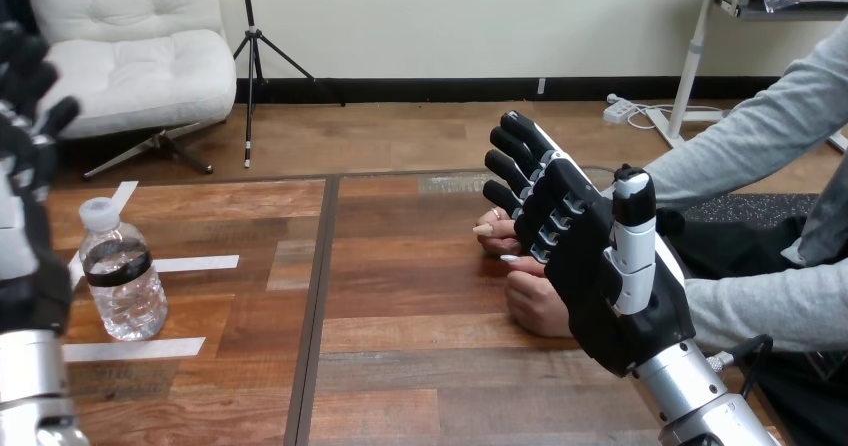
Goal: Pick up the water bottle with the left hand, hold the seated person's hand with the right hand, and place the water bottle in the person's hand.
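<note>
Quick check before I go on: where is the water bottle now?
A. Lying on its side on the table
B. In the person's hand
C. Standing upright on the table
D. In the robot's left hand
C: the water bottle stands upright with its cap on, on the table, and the left hand is raised off to its left, not round it.

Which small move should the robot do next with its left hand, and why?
Probably bring the left hand down and sideways to the water bottle and curl its fingers round it. The bottle stands upright on the table, ungrasped, with the open left hand raised well above the table, off to its left. The right hand is open by the person's hands, not curled round them.
</note>
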`<move>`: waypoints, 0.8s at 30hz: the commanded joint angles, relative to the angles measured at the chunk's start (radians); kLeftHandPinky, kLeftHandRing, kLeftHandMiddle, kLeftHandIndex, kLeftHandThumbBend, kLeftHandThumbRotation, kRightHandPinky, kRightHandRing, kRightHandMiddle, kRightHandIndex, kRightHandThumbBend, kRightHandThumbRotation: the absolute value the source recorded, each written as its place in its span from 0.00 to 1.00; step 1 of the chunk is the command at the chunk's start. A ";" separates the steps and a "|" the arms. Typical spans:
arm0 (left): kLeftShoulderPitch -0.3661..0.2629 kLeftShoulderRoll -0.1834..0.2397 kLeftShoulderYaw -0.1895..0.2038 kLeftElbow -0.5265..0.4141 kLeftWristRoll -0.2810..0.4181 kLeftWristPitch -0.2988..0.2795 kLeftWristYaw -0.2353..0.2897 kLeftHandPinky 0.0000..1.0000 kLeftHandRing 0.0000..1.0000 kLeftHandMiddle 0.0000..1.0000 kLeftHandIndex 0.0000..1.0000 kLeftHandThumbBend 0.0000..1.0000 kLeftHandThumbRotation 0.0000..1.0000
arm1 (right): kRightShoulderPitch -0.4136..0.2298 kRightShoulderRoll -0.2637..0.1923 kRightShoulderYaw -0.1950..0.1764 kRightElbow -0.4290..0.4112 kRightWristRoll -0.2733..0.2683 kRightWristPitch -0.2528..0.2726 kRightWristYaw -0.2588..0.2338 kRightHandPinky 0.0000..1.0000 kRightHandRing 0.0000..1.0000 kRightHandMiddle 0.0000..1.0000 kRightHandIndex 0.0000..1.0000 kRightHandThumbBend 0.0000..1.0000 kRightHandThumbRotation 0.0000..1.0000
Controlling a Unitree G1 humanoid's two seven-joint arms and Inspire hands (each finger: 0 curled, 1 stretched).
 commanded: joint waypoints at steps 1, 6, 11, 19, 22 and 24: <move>-0.074 0.029 0.031 0.046 0.003 -0.027 0.014 0.83 0.89 0.88 0.86 0.92 1.00 | -0.023 0.005 -0.008 -0.039 0.012 -0.003 0.005 0.99 0.99 0.98 0.95 0.90 1.00; -0.088 0.045 0.058 0.108 0.012 -0.037 0.025 0.82 0.90 0.89 0.86 0.90 1.00 | -0.023 0.002 -0.008 -0.046 0.013 0.004 0.004 0.99 1.00 0.99 0.95 0.90 1.00; -0.097 0.059 0.076 0.164 0.034 -0.055 0.034 0.85 0.92 0.91 0.87 0.90 1.00 | -0.023 -0.001 -0.010 -0.049 0.012 0.007 0.005 0.99 1.00 0.99 0.96 0.89 1.00; -0.110 0.078 0.091 0.243 0.052 -0.092 0.049 0.88 0.93 0.93 0.87 0.89 1.00 | -0.023 -0.006 -0.011 -0.056 0.017 0.016 0.010 0.99 1.00 0.99 0.96 0.90 1.00; -0.112 0.082 0.096 0.266 0.053 -0.095 0.054 0.89 0.94 0.94 0.88 0.89 1.00 | -0.023 -0.008 -0.012 -0.058 0.019 0.021 0.010 0.99 1.00 0.99 0.96 0.90 1.00; -0.114 0.084 0.099 0.278 0.052 -0.095 0.057 0.90 0.95 0.94 0.88 0.90 1.00 | -0.023 -0.008 -0.012 -0.059 0.019 0.023 0.011 0.99 1.00 0.99 0.96 0.90 1.00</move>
